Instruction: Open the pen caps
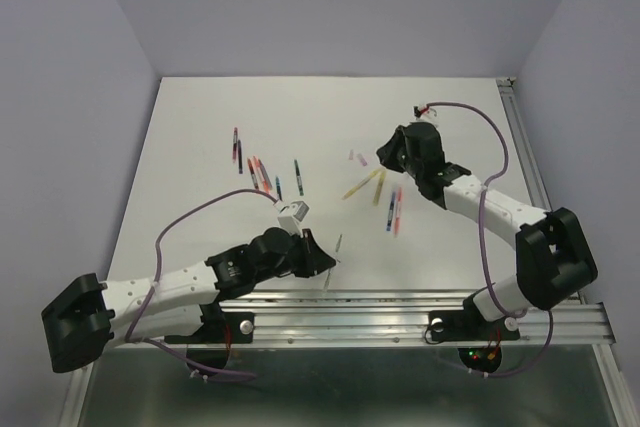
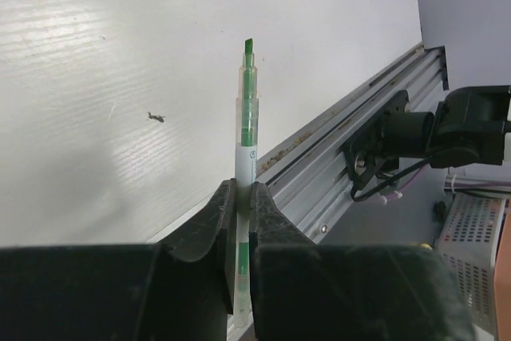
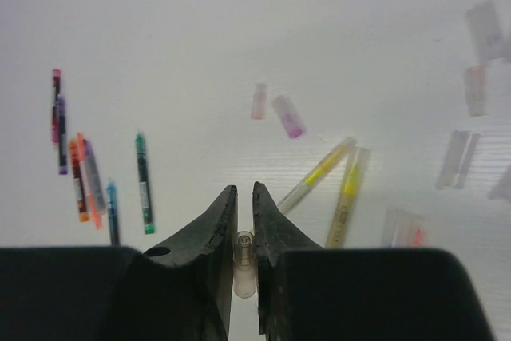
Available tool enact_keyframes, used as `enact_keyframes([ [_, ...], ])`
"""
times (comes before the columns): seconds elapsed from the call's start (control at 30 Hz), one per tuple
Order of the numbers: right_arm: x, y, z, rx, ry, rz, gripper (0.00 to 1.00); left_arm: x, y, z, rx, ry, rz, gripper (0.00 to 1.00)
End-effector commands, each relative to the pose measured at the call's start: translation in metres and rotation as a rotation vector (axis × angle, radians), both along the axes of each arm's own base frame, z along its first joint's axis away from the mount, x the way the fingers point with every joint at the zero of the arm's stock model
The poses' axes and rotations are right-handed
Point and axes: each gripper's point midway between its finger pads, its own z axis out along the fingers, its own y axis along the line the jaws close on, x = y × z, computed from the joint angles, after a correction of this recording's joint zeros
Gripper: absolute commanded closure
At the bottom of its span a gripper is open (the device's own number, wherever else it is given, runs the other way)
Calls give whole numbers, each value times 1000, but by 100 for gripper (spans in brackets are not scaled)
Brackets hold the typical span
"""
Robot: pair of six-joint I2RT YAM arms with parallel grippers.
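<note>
From above, the white table (image 1: 200,107) carries many thin pens. One group of coloured pens (image 1: 255,172) lies left of the middle, and two yellow pens (image 1: 363,185) lie right of the middle. Just beside them are a blue pen and a pink pen (image 1: 393,209). The left gripper (image 1: 322,259) is low over the near part of the table, close to the metal rail (image 1: 400,307). The right gripper (image 1: 385,154) is farther back, near two loose caps (image 1: 357,158) that lie on the table just beyond the yellow pens.

In the left wrist view, the jaws are closed on a green pen (image 2: 247,117), which they grip at its lower half. The pen stands out past the fingertips, and its green chisel tip (image 2: 248,45) is bare, with no cap on it. A small dark speck (image 2: 156,117) is on the table to the left of the pen.

In the right wrist view, the jaws are closed on a clear cap (image 3: 244,265), which stands upright between the fingers with its open end up. Beyond the fingertips lie the two loose caps, one pale pink and one with a purple end, apart from each other. A dark green pen (image 3: 143,183) lies to the left, and several pale caps (image 3: 475,89) lie far on the right, too blurred to tell more
</note>
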Motion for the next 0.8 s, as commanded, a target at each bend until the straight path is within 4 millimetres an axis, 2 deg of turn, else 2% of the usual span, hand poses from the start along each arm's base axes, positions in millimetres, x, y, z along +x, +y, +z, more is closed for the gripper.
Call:
enact_keyframes([
  [0.0, 24, -43, -14, -136, 8, -147, 99, 21, -5, 25, -26, -47, 90, 100],
  [0.13, 38, -78, -41, -177, 75, -213, 97, 34, -4, 24, 31, -61, 145, 100],
  [0.23, 39, -87, -55, -207, 98, -228, 93, 39, -5, 30, 35, -81, 158, 100],
  [0.43, 40, -103, -80, -254, 154, -255, 90, 43, -5, 30, 51, -91, 168, 100],
  [0.53, 42, -112, -85, -281, 159, -286, 89, 44, -5, 29, 53, -88, 170, 100],
  [0.77, 46, -114, -96, -299, 186, -284, 85, 44, -4, 26, 65, -88, 171, 100],
])
